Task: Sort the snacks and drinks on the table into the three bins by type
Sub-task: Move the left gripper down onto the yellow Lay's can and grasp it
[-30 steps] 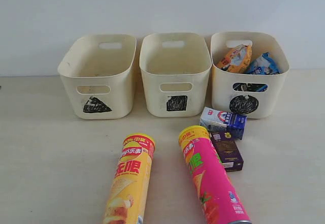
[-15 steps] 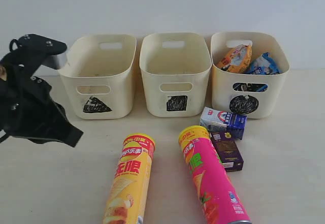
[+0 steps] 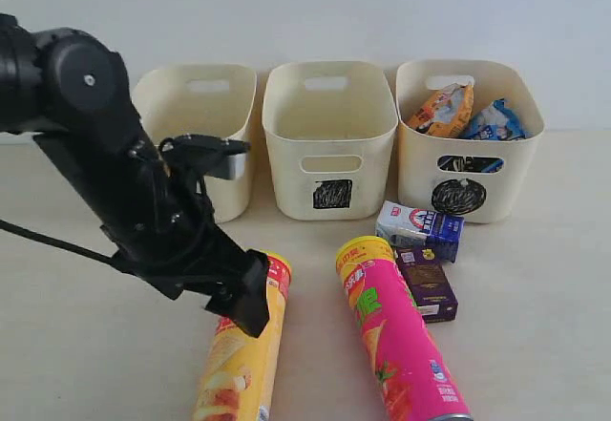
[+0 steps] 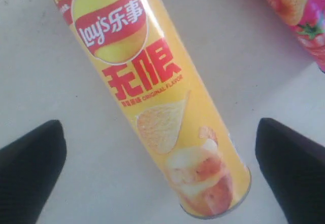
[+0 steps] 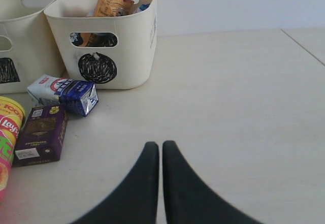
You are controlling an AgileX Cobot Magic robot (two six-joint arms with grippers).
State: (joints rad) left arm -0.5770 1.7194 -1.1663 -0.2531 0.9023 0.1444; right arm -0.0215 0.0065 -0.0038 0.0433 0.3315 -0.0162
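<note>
moved: left arm swung in from the left edge, now above the yellow chip tube (image 3: pixel 237 364) | left hand (image 4: pixel 160 148): spread wide, one finger either side of the tube, not touching | tube: lying on the surface (image 3: pixel 76 345) beside the pink tube (image 3: pixel 396 345) | right hand (image 5: pixel 161 153): fingers pressed together, holding nothing

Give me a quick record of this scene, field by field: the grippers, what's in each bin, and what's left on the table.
Left gripper: open, straddling the yellow tube
Right gripper: shut, holding nothing
Circle bin: orange packet, blue packet
Square bin, triangle bin: nothing visible inside
On table: yellow tube, pink tube, white-blue carton, purple carton
</note>
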